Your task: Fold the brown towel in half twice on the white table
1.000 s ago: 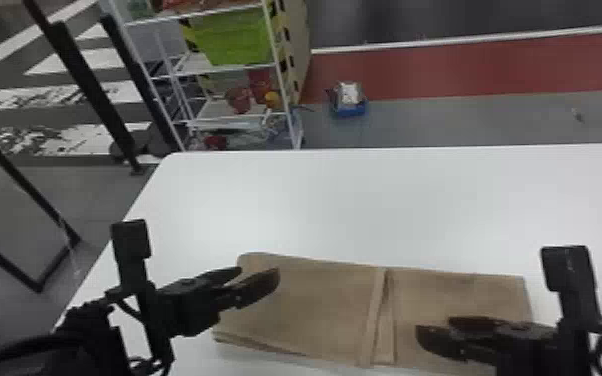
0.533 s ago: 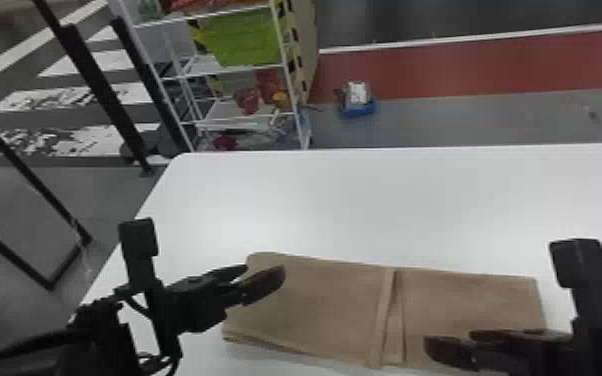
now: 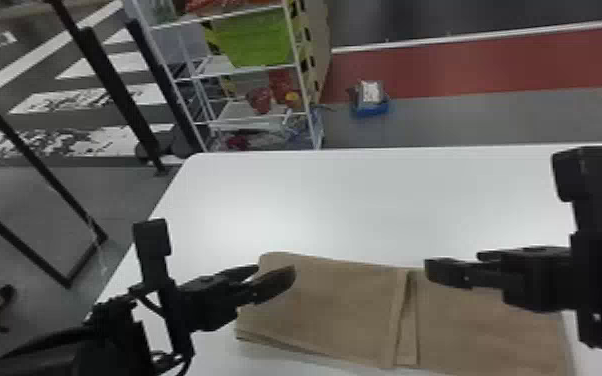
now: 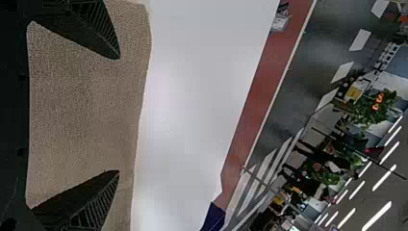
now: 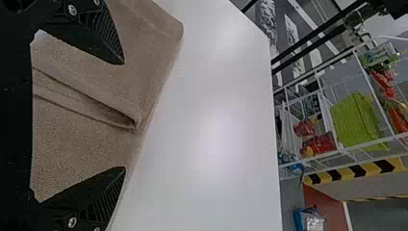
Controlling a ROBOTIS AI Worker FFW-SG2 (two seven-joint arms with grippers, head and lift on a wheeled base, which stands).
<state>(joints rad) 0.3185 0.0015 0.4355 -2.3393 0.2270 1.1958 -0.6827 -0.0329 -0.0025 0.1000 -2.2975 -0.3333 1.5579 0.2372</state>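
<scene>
- Clearly, your left gripper [image 3: 276, 272] is over the left end of the brown towel [image 3: 340, 310], its jaws spread wide with nothing pinched between them.
- You have the towel lying flat on the white table [image 3: 325, 200], folded in layers, with the left end's layered edges showing on the near side.
- Around the towel's middle, you can see a narrow hemmed strip [image 3: 401, 320] running from the far side toward the near side.
- Your right gripper [image 3: 454, 265] is over the towel's right half, near its far edge, jaws wide apart and empty.
</scene>
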